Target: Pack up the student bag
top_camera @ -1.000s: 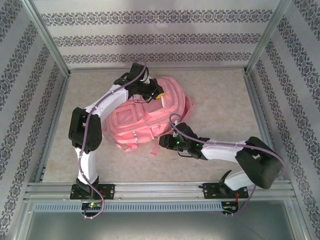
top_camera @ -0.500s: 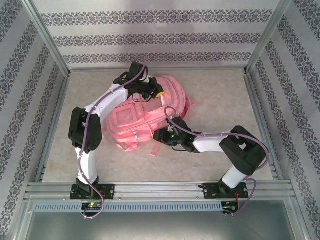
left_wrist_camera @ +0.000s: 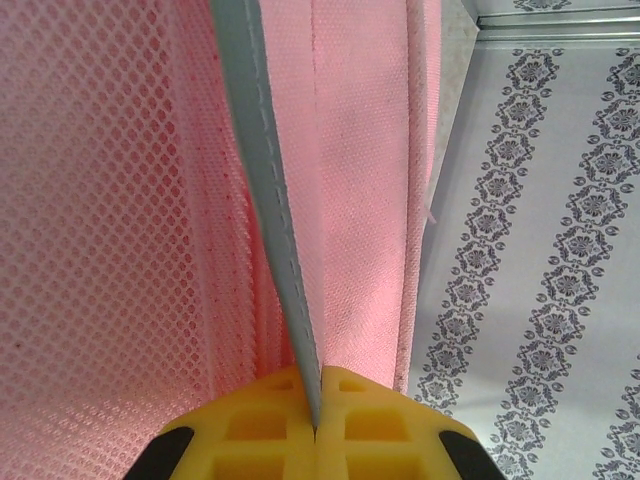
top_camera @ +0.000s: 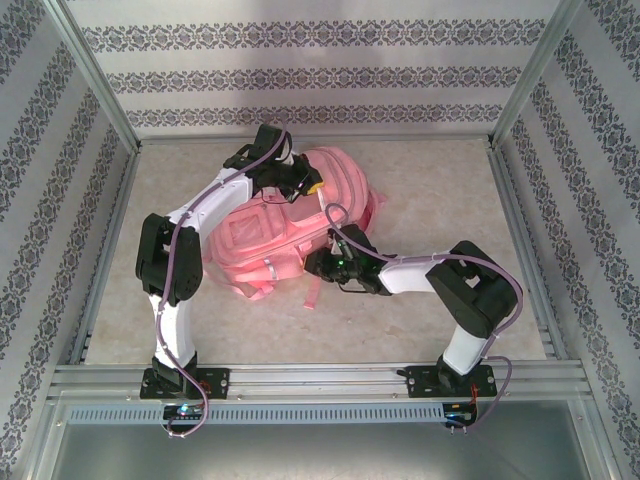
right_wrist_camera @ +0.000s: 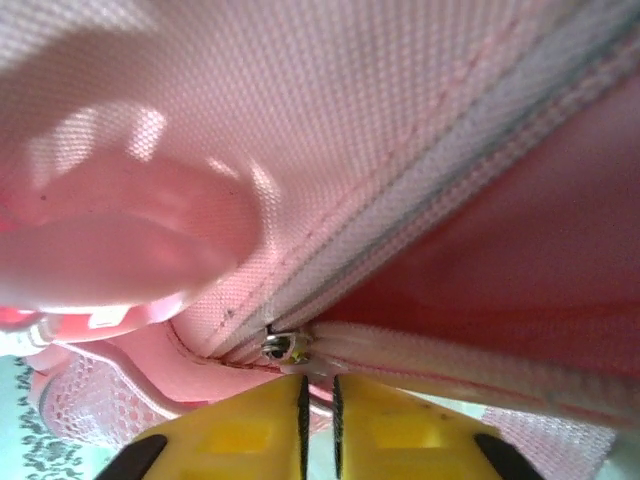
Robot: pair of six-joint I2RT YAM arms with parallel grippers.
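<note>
A pink student bag (top_camera: 270,235) lies flat near the middle of the beige table (top_camera: 440,200), a little toward 11 o'clock, its zipped pockets facing up and a loose strap (top_camera: 310,295) trailing off its near edge at 6 o'clock.

Only the left machine has hold of it. At the bag's 1 o'clock corner the left gripper (left_wrist_camera: 315,405) is clamped tight, its yellow fingertips (left_wrist_camera: 370,420) pressed together on a thin grey strip (left_wrist_camera: 265,200) of trim that runs up between panels of pink mesh and weave.

At the bag's 5 o'clock edge the right gripper (right_wrist_camera: 318,400) is drawn almost closed, its yellow pads (right_wrist_camera: 250,430) still apart with nothing pinched between them. The small metal slider (right_wrist_camera: 285,347) sits right at their tips, at the end of a zip line that climbs toward 2 o'clock across the fabric.

The left arm (top_camera: 175,260) rises from its base at 7 o'clock, bends at a black elbow at the bag's 9 o'clock side and reaches up and over to the far corner. The right arm (top_camera: 470,290) stands at 5 o'clock, folds sharply at its elbow and stretches its forearm low toward 9 o'clock to meet the bag. Patterned wallpaper (top_camera: 300,80) lines the enclosure behind.
</note>
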